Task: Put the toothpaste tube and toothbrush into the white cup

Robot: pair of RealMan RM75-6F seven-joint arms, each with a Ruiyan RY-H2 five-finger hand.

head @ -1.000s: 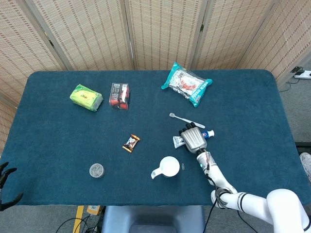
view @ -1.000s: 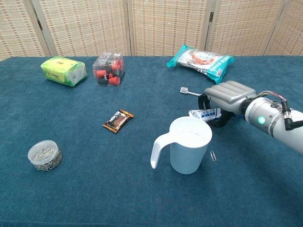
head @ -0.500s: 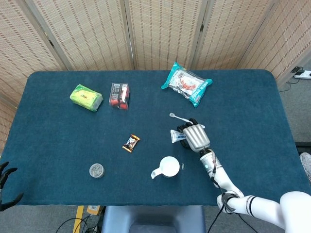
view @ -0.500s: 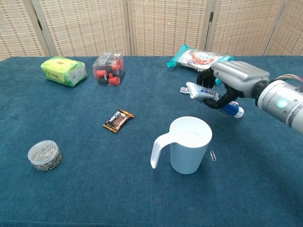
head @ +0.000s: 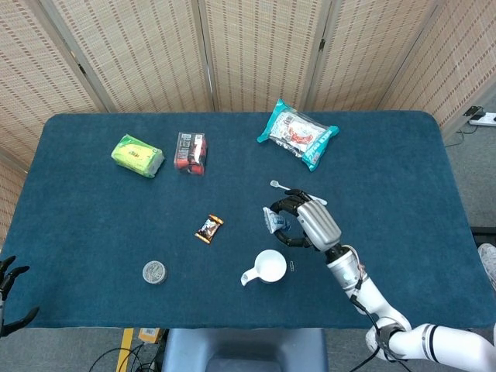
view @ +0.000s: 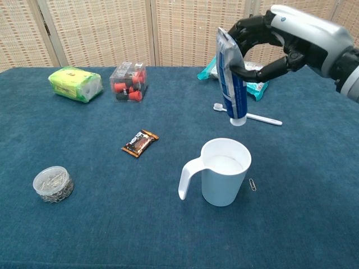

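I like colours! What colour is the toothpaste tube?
Blue toothpaste tube with a white cap; chest view shows it best.

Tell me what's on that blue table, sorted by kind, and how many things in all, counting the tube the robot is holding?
Tooth care: 2, toothpaste tube, toothbrush
Cups: 1, white cup
Soft packets: 3, green pack, teal bag, small brown wrapper
Clear containers: 2, box of red pieces, round tub
Paper clips: 1, loose paper clip
Total: 9

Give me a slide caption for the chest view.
Right hand holds toothpaste cap-down above the white cup.
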